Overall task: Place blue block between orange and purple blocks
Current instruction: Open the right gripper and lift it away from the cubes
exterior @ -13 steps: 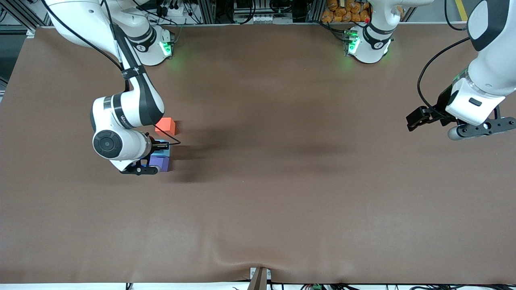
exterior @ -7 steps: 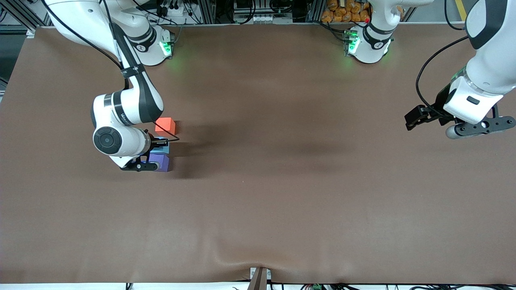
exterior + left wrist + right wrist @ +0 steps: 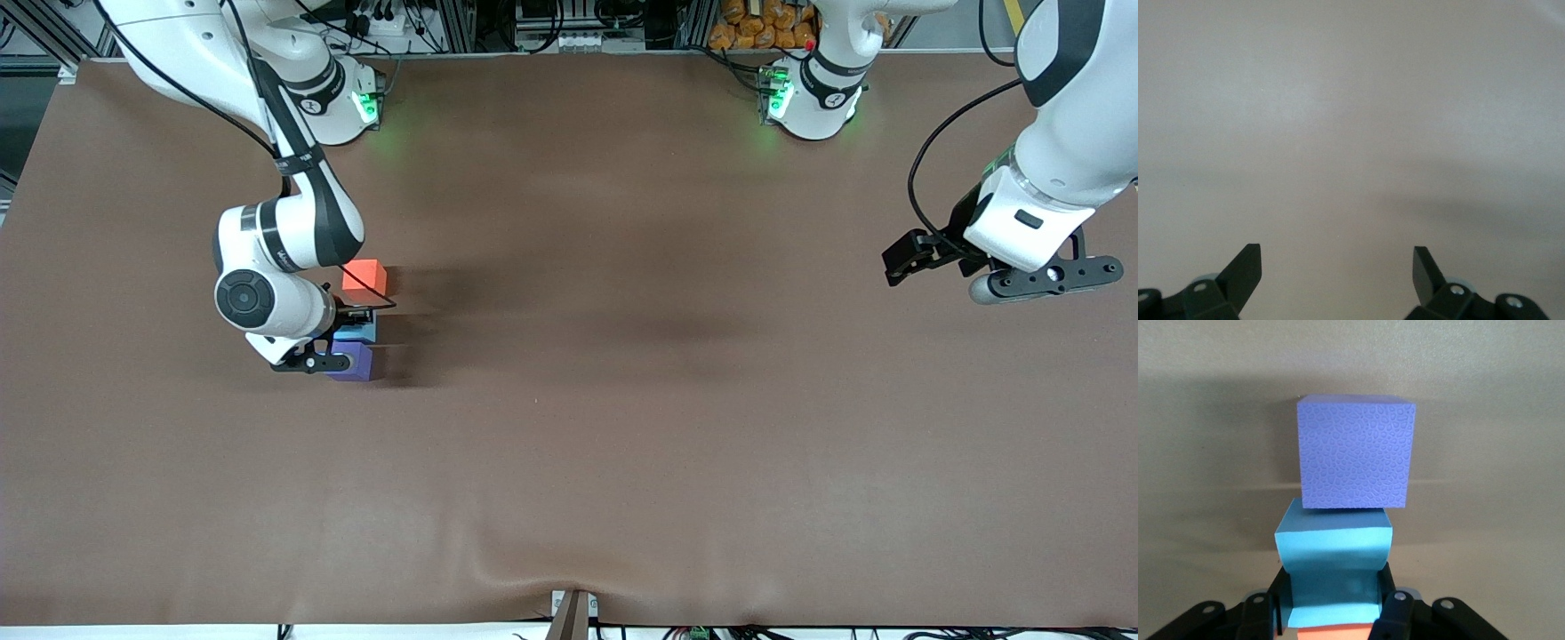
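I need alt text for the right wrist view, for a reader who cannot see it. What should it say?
The right gripper is shut on the blue block, seen close up above the brown table. The purple block sits just past the blue one, and a strip of the orange block shows at the frame's edge.

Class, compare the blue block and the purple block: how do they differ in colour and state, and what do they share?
The blue block is light sky-blue; the purple block is darker violet. The blue block is clamped in the right gripper; the purple block sits free, with no gripper on it. The blue block lies farther from the front camera than the purple one, close beside it. Both are matte cubes of similar size.
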Action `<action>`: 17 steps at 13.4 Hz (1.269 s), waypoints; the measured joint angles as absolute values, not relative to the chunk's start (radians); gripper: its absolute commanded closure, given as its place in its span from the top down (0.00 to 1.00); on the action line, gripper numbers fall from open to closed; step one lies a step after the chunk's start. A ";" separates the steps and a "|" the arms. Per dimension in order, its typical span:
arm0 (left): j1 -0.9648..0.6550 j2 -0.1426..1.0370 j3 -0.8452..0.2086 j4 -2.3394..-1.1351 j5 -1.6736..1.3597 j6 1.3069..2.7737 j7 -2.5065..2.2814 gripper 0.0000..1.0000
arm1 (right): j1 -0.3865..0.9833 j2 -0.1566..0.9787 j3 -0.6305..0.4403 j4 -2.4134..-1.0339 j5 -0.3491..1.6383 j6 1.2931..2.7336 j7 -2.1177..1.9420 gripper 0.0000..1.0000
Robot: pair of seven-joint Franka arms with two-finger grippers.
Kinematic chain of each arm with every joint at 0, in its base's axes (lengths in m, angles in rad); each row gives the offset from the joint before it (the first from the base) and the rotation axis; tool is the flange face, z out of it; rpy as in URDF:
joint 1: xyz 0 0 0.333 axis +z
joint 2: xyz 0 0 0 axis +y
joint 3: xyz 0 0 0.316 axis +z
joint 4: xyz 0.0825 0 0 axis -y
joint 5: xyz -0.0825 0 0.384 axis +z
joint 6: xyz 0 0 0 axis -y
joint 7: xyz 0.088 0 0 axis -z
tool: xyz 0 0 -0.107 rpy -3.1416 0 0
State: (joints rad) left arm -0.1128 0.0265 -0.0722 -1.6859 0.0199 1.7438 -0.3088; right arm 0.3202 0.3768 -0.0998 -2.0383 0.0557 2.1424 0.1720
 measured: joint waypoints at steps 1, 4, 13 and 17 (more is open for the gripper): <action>-0.113 0.027 -0.077 -1.686 0.020 1.744 -0.309 1.00 | 0.320 0.377 -0.100 -2.052 0.056 2.161 0.171 0.16; -0.113 0.026 -0.085 -1.686 0.020 1.743 -0.309 1.00 | 0.320 0.377 -0.100 -2.083 0.056 2.204 0.170 0.17; -0.111 -0.002 -0.089 -1.683 0.020 1.733 -0.297 1.00 | 0.317 0.369 -0.100 -2.142 0.056 2.264 0.171 1.00; -0.112 -0.004 -0.092 -1.673 0.020 1.729 -0.273 1.00 | 0.309 0.362 -0.100 -2.006 0.056 2.040 0.172 1.00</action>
